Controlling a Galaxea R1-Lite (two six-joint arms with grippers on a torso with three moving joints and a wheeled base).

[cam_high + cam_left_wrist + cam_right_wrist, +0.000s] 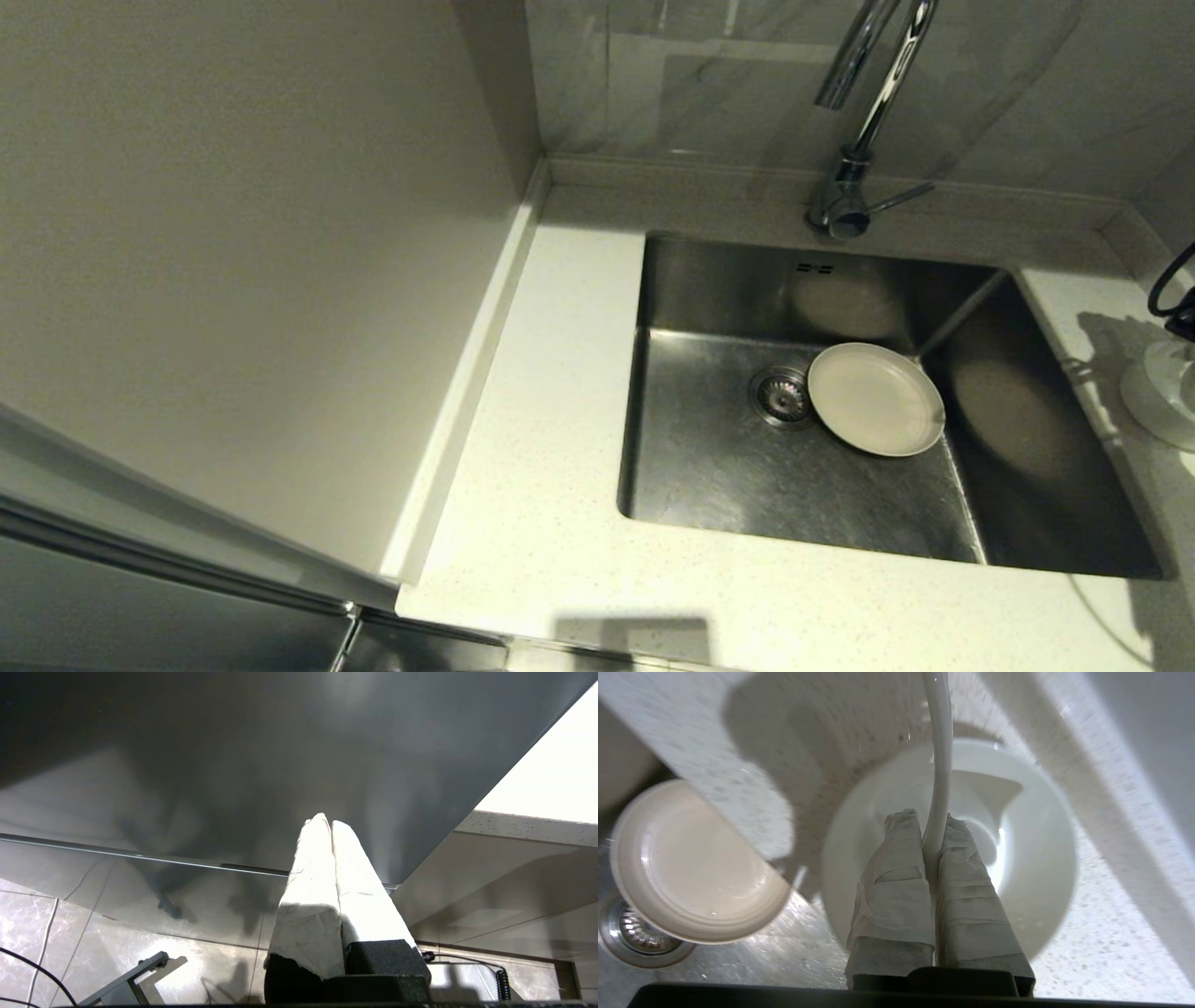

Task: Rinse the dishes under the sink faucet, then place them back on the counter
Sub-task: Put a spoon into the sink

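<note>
Over counter (1101,952), right end effector (931,826) gripping spoon (941,765)

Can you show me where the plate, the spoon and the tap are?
plate (876,399): head view, middle of its flat face, lying in the sink.
spoon (940,765): right wrist view, on its handle above the bowl.
faucet (840,201): head view, on its chrome base.
</note>
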